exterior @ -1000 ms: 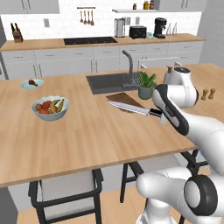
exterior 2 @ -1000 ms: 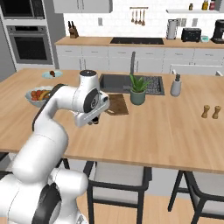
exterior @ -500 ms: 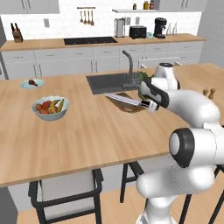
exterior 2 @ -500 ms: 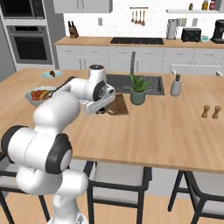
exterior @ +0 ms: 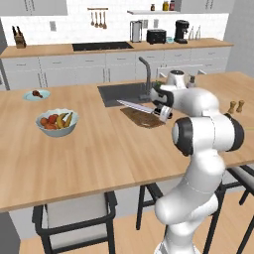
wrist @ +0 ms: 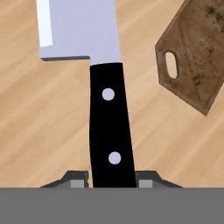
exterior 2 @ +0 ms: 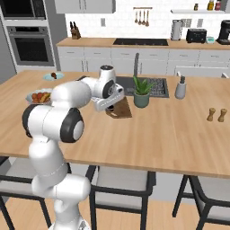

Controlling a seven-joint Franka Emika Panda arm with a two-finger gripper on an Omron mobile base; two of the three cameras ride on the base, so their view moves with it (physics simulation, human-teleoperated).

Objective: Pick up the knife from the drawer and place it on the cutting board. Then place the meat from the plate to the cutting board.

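Clearly, the hand view gives the grip: the fingers (wrist: pixel 113 183) are closed on the black handle of the knife (wrist: pixel 98 65), one dark tip (wrist: pixel 78 180) pressed to each side of it, and the silver blade runs up out of the top of that picture, so its point is cut off there. Beside the handle in this view lies one corner of the cutting board (wrist: pixel 199 52) with its slot-shaped hole; the knife itself is over bare wood of the worktop (wrist: pixel 39 131), not over that corner.

From the left base view the whole knife (exterior: pixel 140 106) can be seen, held roughly level in the air with its blade pointing left, above bare worktop on the near side of the cutting board (exterior: pixel 144 118); the fingers (exterior: pixel 163 113) are small and hard to make out against the arm. That view also shows the plate (exterior: pixel 36 94) well apart at the far left of the worktop, with the meat (exterior: pixel 36 93) on it, and a fruit bowl (exterior: pixel 56 122) nearer.

In the right base view the arm hides the knife and most of the cutting board (exterior 2: pixel 122 109), which lies just beside a potted plant (exterior 2: pixel 142 91). The plate (exterior 2: pixel 53 76) and meat (exterior 2: pixel 53 75) are tiny there.
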